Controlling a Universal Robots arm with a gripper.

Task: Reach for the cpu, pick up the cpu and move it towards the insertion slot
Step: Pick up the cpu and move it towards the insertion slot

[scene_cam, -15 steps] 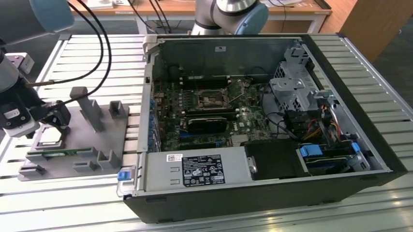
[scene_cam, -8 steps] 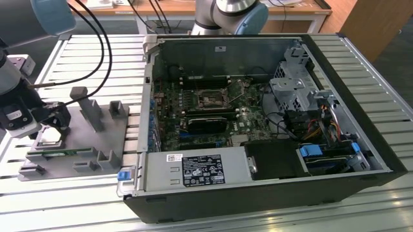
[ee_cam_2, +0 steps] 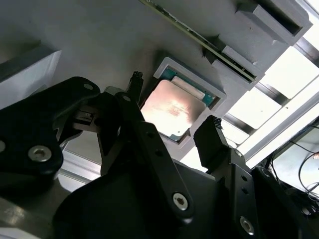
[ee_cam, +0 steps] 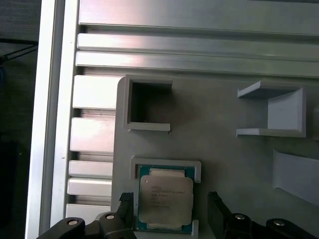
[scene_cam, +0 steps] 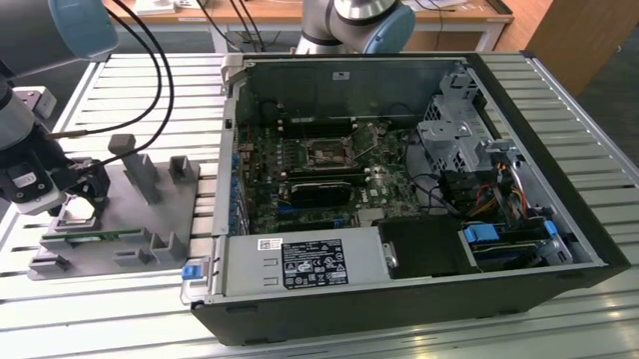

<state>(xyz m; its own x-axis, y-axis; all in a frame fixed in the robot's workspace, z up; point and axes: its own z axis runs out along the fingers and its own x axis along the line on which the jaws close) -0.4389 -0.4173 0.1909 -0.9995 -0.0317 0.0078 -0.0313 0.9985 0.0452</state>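
Note:
The cpu [ee_cam: 165,199], a flat square chip with a silvery top, lies in a shallow recess of the grey plastic tray [ee_cam: 224,164]. My gripper [ee_cam: 169,204] hangs just over it, open, with one black fingertip [ee_cam: 125,205] on either side and a gap to the chip's edges. The second wrist view shows the cpu [ee_cam_2: 173,109] between the same spread fingers of the gripper [ee_cam_2: 174,102]. In the exterior view, the gripper [scene_cam: 82,196] is at the tray's [scene_cam: 150,224] left end, and the insertion slot [scene_cam: 327,155] sits far to the right, inside the open computer case.
A thin green memory stick [scene_cam: 90,235] lies along the tray's near edge, close to the cpu recess. Grey posts [scene_cam: 140,172] stand up from the tray. The case wall [scene_cam: 232,149] rises between tray and motherboard. Black cables [scene_cam: 150,82] hang above the slatted table.

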